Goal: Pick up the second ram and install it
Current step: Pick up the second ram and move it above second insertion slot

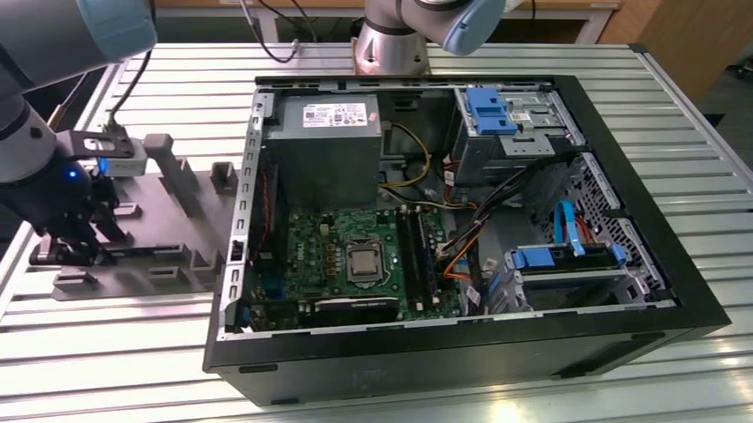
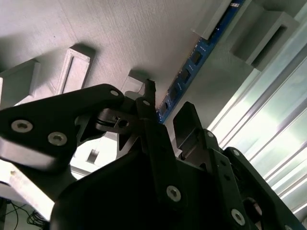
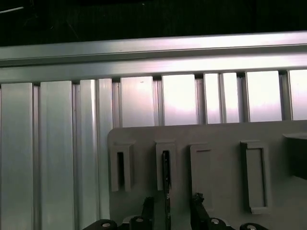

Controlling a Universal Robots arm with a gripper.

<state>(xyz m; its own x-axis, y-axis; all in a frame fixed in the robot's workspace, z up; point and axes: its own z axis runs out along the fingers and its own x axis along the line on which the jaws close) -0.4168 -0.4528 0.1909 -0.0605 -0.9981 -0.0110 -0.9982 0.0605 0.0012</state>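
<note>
The exterior view looks down at a slant from well back, taking in the slatted table (image 1: 118,370). The computer case (image 1: 471,220) sits mid-frame and the fixture plate (image 1: 153,256) at the left edge, where my claw (image 1: 70,247) hangs. Both wrist views ride close over that plate. The first wrist view faces straight down past my fingers (image 3: 197,213) — the second wrist view looks obliquely along them. All three share plate and claw.

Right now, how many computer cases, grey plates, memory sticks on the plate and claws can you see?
Computer case: 1
Grey fixture plate: 1
Memory stick on the plate: 1
Claw: 1
Total: 4
</note>
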